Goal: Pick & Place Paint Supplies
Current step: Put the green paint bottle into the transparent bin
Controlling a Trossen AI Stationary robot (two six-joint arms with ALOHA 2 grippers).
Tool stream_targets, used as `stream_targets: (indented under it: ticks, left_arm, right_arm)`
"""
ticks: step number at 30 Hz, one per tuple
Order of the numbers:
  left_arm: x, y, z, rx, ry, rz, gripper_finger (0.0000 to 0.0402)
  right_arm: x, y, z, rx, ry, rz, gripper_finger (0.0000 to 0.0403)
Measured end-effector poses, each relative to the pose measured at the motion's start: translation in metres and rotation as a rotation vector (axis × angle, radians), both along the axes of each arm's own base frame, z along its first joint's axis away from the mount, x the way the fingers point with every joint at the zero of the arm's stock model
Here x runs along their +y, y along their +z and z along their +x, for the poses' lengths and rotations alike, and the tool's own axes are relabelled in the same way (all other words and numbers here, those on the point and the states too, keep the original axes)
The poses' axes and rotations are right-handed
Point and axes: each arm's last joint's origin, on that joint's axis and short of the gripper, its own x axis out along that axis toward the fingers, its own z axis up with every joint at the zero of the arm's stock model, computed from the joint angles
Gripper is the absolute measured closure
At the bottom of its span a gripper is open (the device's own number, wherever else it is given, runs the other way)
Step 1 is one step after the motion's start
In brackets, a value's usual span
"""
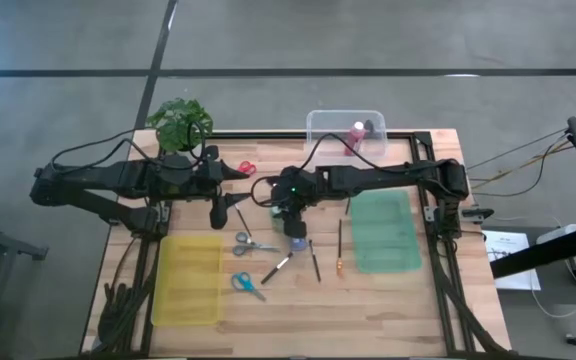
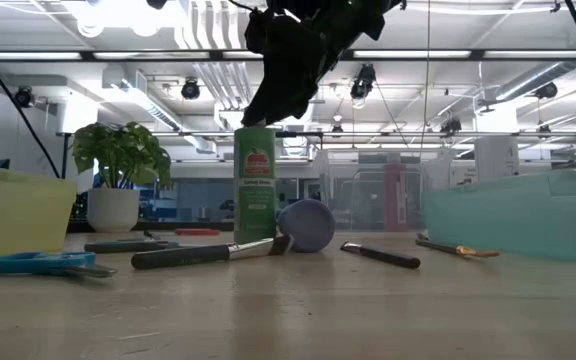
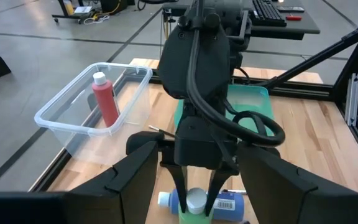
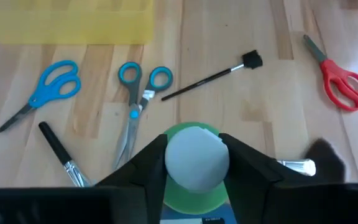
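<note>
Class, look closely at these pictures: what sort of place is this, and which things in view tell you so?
Most likely a robotics lab or workshop in an open industrial hall. A wooden table on a black frame carries two robot arms, the floor around is bare concrete, and beyond hang exposed ceiling ducts and strip lights.

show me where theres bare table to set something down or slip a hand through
Bare wood runs along the table's near edge, below the yellow tray and green tray, and beside the clear bin toward the plant. The middle is crowded: right gripper over the green bottle, blue bottle, scissors, brushes. Left gripper waits by the red scissors.
</note>
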Motion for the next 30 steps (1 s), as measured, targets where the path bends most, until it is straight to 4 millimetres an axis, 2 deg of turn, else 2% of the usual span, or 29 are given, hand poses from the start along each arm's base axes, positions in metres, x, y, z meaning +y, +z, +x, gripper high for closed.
stream_targets:
  ticks: [5,10,13,18,22,24,27,30]
  left_arm:
    - [0.0,0.0,0.0,0.0,0.0,-0.001,0.0167]
    - [0.0,0.0,0.0,0.0,0.001,-0.004,0.0167]
    - [0.0,0.0,0.0,0.004,0.0,-0.004,0.0167]
    - [0.0,-0.001,0.0,0.006,0.0,-0.004,0.0167]
    - [0.0,-0.001,0.0,0.005,0.0,-0.004,0.0167]
    - [0.0,-0.001,0.0,0.005,0.001,-0.004,0.0167]
    - [0.0,0.0,0.0,0.003,0.001,-0.004,0.0167]
    - [0.0,0.0,0.0,0.002,0.001,-0.004,0.0167]
  right_arm:
    - [0.001,0.003,-0.002,-0.005,0.002,-0.002,0.0288]
    - [0.001,0.023,-0.016,0.004,-0.042,-0.03,0.0288]
    - [0.001,0.057,-0.032,-0.024,-0.084,-0.069,0.0288]
    - [-0.005,0.113,-0.071,-0.083,-0.201,-0.132,0.0288]
    - [-0.022,0.153,-0.111,-0.153,-0.363,-0.161,0.0288]
    - [-0.035,0.167,-0.129,-0.19,-0.45,-0.161,0.0288]
    - [-0.057,0.176,-0.147,-0.223,-0.576,-0.142,0.0288]
    - [-0.079,0.177,-0.157,-0.226,-0.674,-0.128,0.0288]
